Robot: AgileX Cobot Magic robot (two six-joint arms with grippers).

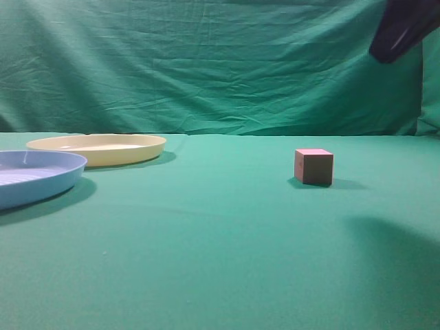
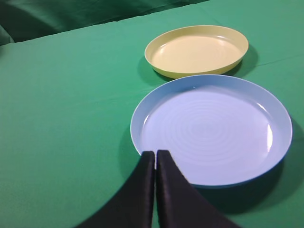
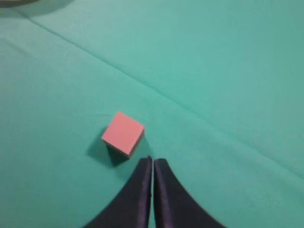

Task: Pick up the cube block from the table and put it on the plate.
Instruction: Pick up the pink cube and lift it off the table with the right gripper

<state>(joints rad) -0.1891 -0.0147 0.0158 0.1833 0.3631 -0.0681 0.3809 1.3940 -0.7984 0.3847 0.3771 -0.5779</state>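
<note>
The cube block (image 1: pixel 314 166), pink-red on top with darker sides, sits on the green table (image 1: pixel 220 240) right of centre. In the right wrist view the cube block (image 3: pixel 123 133) lies just ahead and left of my right gripper (image 3: pixel 153 161), which is shut and empty above the cloth. A dark part of the right arm (image 1: pixel 402 27) shows at the top right of the exterior view. The pale yellow plate (image 1: pixel 97 148) rests at the far left; it also shows in the left wrist view (image 2: pixel 196 51). My left gripper (image 2: pixel 155 154) is shut and empty, over the near rim of the blue plate.
A light blue plate (image 1: pixel 34 175) lies at the left edge, in front of the yellow plate; it also shows in the left wrist view (image 2: pixel 211 129). A green cloth backdrop (image 1: pixel 206 62) hangs behind the table.
</note>
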